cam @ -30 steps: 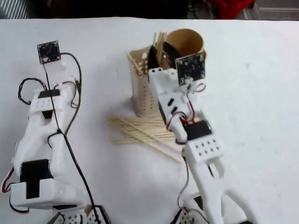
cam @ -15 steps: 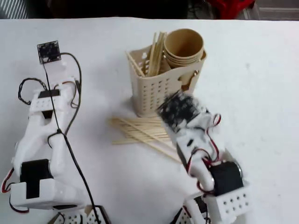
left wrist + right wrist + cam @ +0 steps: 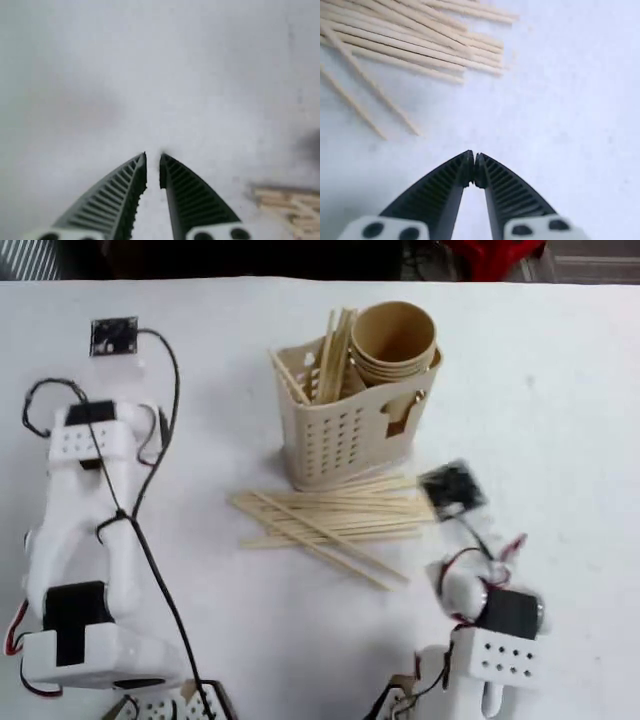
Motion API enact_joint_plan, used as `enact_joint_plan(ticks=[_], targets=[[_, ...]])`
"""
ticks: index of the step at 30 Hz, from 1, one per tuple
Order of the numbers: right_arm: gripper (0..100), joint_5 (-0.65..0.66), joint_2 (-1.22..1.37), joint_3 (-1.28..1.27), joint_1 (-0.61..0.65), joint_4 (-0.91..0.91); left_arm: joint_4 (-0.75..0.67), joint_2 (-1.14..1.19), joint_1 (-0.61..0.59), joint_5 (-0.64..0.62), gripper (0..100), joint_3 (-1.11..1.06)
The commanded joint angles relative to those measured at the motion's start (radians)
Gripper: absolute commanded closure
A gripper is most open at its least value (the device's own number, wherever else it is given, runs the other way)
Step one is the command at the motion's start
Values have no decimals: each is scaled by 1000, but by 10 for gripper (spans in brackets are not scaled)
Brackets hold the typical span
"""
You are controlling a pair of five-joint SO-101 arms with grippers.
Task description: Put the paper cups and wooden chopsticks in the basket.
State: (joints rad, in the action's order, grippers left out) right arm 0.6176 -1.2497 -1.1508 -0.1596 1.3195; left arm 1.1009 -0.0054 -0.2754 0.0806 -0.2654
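White desk (image 3: pixel 560 390) is carrying a basket (image 3: pixel 340 435) at its middle, with an arm sitting on either side.

Over on the left, the left arm (image 3: pixel 80 500) is resting folded near the desk's edge, well apart from the basket. The left tool (image 3: pixel 153 156) is hanging over bare desk with its fingers a narrow slit apart, gripping nothing. The basket is standing upright. A bundle of upright chopsticks (image 3: pixel 335 345) is leaning in its left part, and the stacked paper cups (image 3: pixel 395 335) are sitting in its right part. The loose chopsticks (image 3: pixel 330 515) are lying flat in a fanned pile on the desk, just in front of the basket. Farther right, the right arm (image 3: pixel 490 640) is sitting pulled in. The right tool (image 3: pixel 472 159) is hovering beside the pile's ends with its tips pressed together and nothing between them.
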Motion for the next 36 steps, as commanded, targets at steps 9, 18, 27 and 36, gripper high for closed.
enact_joint_plan(ticks=[9, 18, 27, 36], targets=[[982, 129, -10, -411, -257, -341, 557, -102, 51, 462, 935, 146], [982, 123, -85, -431, -266, -318, 548, -740, 312, 667, 932, -261], [983, 124, -420, -514, -268, -160, 377, -556, 733, 559, 927, -318], [982, 130, -533, -540, -294, -99, 176, -54, 848, 646, 880, -107]])
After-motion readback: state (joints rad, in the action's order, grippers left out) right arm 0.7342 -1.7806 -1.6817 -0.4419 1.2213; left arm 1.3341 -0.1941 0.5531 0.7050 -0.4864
